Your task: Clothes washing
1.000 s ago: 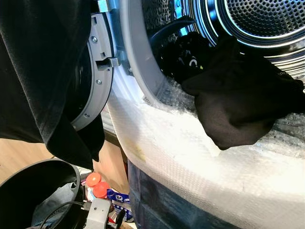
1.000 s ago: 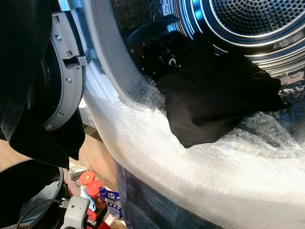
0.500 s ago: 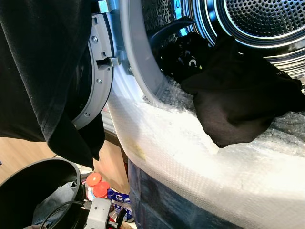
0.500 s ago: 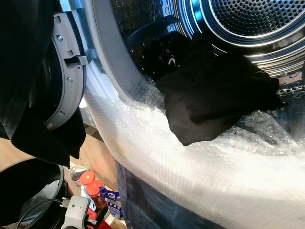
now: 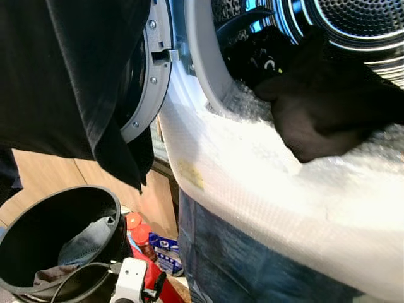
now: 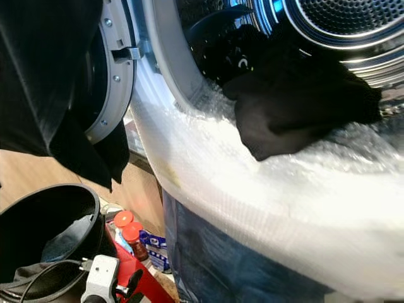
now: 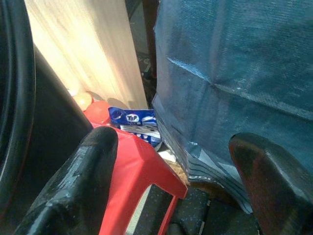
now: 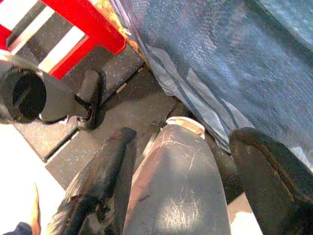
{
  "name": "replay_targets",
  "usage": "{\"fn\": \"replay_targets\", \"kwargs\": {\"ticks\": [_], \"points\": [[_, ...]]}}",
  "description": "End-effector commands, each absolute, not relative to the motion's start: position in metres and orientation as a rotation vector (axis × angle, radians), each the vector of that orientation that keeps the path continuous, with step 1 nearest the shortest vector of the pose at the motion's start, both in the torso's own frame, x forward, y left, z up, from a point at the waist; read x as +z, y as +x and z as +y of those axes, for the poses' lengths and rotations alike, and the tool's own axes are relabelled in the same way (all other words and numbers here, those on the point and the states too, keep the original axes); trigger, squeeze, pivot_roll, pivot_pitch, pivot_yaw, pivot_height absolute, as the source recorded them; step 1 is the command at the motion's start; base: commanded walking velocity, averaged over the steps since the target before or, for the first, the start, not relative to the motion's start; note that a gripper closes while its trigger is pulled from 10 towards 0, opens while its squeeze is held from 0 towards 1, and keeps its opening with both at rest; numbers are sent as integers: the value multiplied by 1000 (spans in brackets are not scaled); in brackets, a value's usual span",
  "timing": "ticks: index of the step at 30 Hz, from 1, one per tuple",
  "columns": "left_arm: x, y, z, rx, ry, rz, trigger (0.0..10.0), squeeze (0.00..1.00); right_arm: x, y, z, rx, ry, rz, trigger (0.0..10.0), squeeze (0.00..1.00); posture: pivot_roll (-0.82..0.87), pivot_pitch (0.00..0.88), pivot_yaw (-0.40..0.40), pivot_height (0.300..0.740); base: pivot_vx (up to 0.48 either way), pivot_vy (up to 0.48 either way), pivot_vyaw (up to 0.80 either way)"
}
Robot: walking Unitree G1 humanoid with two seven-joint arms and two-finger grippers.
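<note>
A black garment [image 5: 328, 113] lies half in the washing machine drum [image 5: 353, 19] and hangs over its front rim, which is padded with bubble wrap [image 5: 265, 183]. A second black garment [image 5: 63, 76] is draped over the open door [image 5: 151, 76] on the left. Down at the left stands a black laundry basket [image 5: 38, 221] with a grey cloth [image 5: 85, 243] in it. My left gripper [image 7: 173, 147] hangs low, open and empty, near a red stool [image 7: 132, 171]. My right gripper [image 8: 186, 139] is open and empty, hanging above the dark floor.
The machine's front below the rim is covered in blue sheeting [image 5: 252, 265]. Red-capped bottles [image 6: 126, 226] and a blue packet [image 7: 132, 117] sit by a wooden panel [image 5: 44, 180] between basket and machine. A grey rounded body part [image 8: 171, 186] lies under the right gripper.
The whole picture has shifted, so the camera has moved and more of the basket shows. The garment on the rim and the one on the door lie as before.
</note>
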State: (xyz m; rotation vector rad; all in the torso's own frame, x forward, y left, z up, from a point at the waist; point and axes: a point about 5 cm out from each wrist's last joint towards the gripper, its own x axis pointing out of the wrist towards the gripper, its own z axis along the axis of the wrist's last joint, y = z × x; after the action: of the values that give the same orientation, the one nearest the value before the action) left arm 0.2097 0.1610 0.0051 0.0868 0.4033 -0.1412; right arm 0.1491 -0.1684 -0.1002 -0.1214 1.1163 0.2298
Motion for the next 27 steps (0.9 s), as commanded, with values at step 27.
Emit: {"fn": "replay_targets", "kwargs": {"ticks": [27], "points": [[23,220,169,-52,180,278,10000,0,-105,137,-163,240,-100,1162,10000,0,10,10,44,740,0,0,0]]}}
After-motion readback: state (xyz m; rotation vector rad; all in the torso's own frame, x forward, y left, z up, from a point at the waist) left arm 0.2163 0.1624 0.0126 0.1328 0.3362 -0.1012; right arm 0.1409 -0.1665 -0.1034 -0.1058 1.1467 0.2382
